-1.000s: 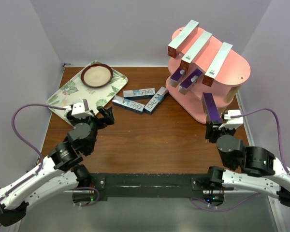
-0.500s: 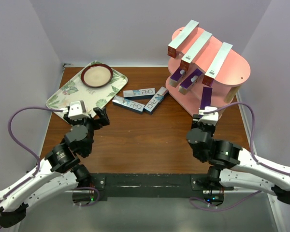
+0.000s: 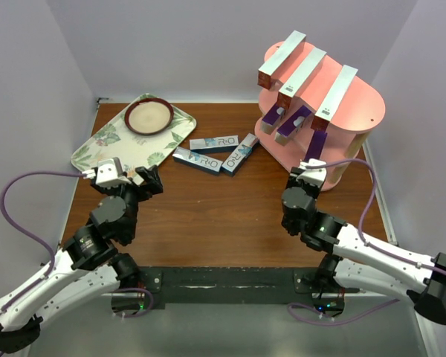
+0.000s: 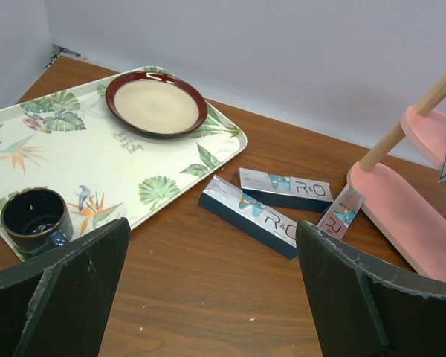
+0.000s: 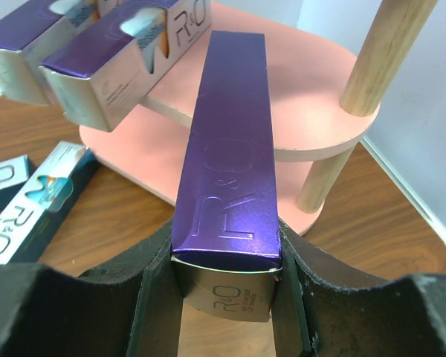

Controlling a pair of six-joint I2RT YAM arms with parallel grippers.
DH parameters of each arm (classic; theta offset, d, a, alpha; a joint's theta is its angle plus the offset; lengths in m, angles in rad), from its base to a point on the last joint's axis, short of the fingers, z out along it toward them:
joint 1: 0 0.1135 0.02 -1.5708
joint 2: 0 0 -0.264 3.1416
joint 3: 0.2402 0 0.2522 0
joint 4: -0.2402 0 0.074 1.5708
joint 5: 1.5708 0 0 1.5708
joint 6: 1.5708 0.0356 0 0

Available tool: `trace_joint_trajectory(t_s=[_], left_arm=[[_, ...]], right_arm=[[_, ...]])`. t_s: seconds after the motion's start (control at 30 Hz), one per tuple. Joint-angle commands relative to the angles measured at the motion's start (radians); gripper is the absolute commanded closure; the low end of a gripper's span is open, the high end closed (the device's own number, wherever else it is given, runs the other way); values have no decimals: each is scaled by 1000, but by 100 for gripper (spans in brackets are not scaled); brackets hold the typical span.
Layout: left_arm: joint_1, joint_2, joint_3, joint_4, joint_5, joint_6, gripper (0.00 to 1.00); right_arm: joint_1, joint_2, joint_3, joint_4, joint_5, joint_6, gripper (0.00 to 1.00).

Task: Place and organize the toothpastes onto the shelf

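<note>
Looking from above, the tall pink three-tier shelf (image 3: 360, 111) carries three silver-and-red cardboard toothpaste boxes (image 3: 301, 74) on top and two purple boxes (image 3: 291, 123) a tier lower. Three blue-silver boxes (image 3: 214, 143) lie on the brown wooden desk (image 3: 230, 216) left of the shelf, so over half seems done. Left wrist: the left pincer (image 4: 212, 290) stands wide apart, empty. Right wrist: the right pincer (image 5: 227, 286) is clamped on a long purple box (image 5: 227, 141) reaching over the shelf's middle tier. Pale walls (image 3: 171, 44) enclose the desk.
</note>
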Motion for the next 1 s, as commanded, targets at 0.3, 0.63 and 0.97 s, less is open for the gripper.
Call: trace_joint_trajectory(t_s=[0.3,0.63,0.97], left_arm=[[10,-7,-2,20,-34,6,2],[17,-7,-9,24,-29,6,2],[21,-11,-11,23,-23,3,2]], right_arm=[[-165,112,-50,430,-20,-89,85],[-247,183,-33,485,-70,-75,79],[-288,220,1,528,-105,-99,76]])
